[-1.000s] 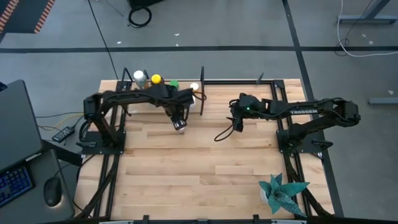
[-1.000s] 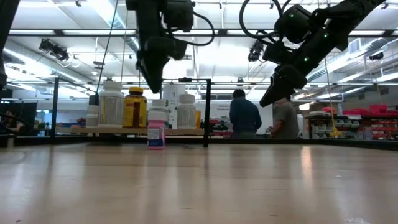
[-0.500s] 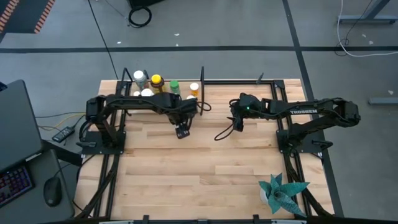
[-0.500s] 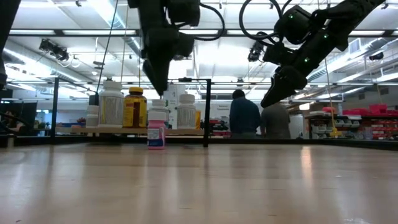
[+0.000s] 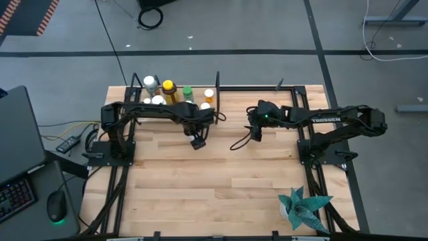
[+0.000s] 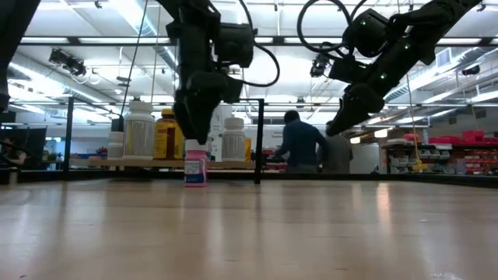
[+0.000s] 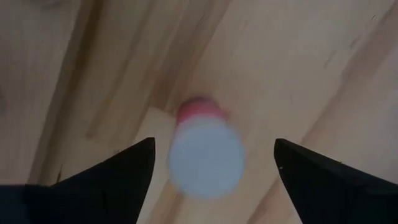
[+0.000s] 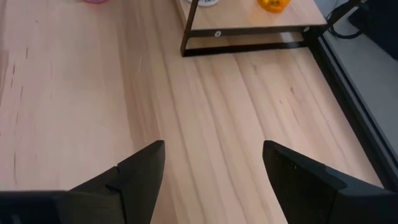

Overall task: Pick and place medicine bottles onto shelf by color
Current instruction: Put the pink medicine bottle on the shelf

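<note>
1. High view: the left hand [image 5: 196, 142] sits just left of the frame's centre, over the wooden table [image 5: 221, 187], directly above a small bottle that it mostly hides. The shelf [image 5: 175, 107] runs along the table's upper left edge, and on it stand the medicine bottles: a white-capped one [image 5: 150, 82], an amber bottle with a yellow cap [image 5: 168, 87], a green-capped one [image 5: 188, 91] and a white-capped orange one [image 5: 208, 94]. The right hand [image 5: 254, 133] hangs over the table right of centre, well apart from the shelf. A teal spiky plant [image 5: 302, 205] stands at the lower right.

2. Low view: the left hand [image 6: 192, 134] is at centre left, its fingers spread to either side of the white cap of a pink bottle [image 6: 194, 166] standing upright on the table [image 6: 249, 233] in front of the shelf [image 6: 156, 162]. Whether the fingers touch the cap I cannot tell. The right hand [image 6: 340, 124] hangs high at the upper right, holding nothing. People [image 6: 299, 143] stand in the room behind.

3. Left wrist view: the pink bottle [image 7: 206, 152] shows from above at the middle, white cap towards the camera, between the two dark fingers [image 7: 109, 180], which stand wide apart with gaps on both sides.

4. Right wrist view: the right hand [image 8: 211, 180] is spread and empty over bare table [image 8: 81, 93]. The shelf's corner [image 8: 249, 22] with an orange bottle [image 8: 272, 5] lies at the upper right.
</note>
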Available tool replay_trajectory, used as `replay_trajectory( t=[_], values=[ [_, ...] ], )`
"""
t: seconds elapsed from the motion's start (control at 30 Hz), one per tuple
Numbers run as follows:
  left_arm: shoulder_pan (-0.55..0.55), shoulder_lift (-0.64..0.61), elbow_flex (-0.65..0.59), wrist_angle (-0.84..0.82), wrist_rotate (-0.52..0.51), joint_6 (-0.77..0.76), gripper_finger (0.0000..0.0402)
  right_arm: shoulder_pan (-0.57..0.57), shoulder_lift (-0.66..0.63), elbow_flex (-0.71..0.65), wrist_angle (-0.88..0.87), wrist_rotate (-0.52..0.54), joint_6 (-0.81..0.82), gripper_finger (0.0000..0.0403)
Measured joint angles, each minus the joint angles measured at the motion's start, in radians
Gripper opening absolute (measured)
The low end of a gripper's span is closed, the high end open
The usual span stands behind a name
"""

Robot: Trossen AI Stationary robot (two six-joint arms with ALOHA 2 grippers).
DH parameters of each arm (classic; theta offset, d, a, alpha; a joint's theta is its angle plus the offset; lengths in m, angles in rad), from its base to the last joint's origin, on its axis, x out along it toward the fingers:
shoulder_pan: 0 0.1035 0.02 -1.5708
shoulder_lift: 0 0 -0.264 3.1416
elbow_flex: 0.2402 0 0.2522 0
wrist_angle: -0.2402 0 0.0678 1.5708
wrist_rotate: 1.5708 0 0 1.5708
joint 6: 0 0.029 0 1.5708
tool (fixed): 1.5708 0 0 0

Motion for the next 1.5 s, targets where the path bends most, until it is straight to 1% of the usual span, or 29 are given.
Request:
replay_trajectory(
  t=[0.17,0.3,0.4,0.63,0.67,0.9,1.03,1.17,1.3,1.5],
  values=[
    [-0.001,0.033,0.001,0.025,0.004,-0.005,0.0318,0.0,0.0,0.0,0.001,0.0,0.0,0.0277],
    [0.0,0.053,0.0,0.009,0.008,-0.007,0.0293,-0.001,0.0,0.0,0.003,0.0,0.0,0.0277],
    [0.0,0.054,0.0,0.0,0.009,-0.008,0.0264,-0.002,0.0,0.0,0.007,0.0,0.0,0.0277],
    [0.0,0.057,0.0,-0.005,0.01,-0.006,0.0176,-0.002,0.0,0.0,0.008,0.0,0.0,0.0277],
    [0.0,0.057,0.0,-0.005,0.01,-0.006,0.017,-0.002,0.0,0.0,0.008,0.0,0.0,0.0277],
    [0.0,0.057,0.0,-0.008,0.008,-0.004,0.017,-0.002,0.0,0.0,0.008,0.0,0.0,0.0277],
    [0.0,0.057,0.001,-0.048,0.007,0.0,0.0175,-0.002,0.0,0.0,0.008,0.0,0.0,0.0277],
    [0.0,0.057,0.001,-0.103,-0.031,0.001,0.0175,-0.002,0.0,0.0,0.008,0.0,0.0,0.0277],
    [0.002,0.052,0.001,-0.119,-0.053,0.001,0.0171,-0.002,0.0,0.0,0.008,0.0,0.0,0.0277],
    [0.004,-0.003,0.0,-0.147,-0.052,0.025,0.0174,-0.002,0.0,0.0,0.007,0.0,0.0,0.0277]
  ],
)
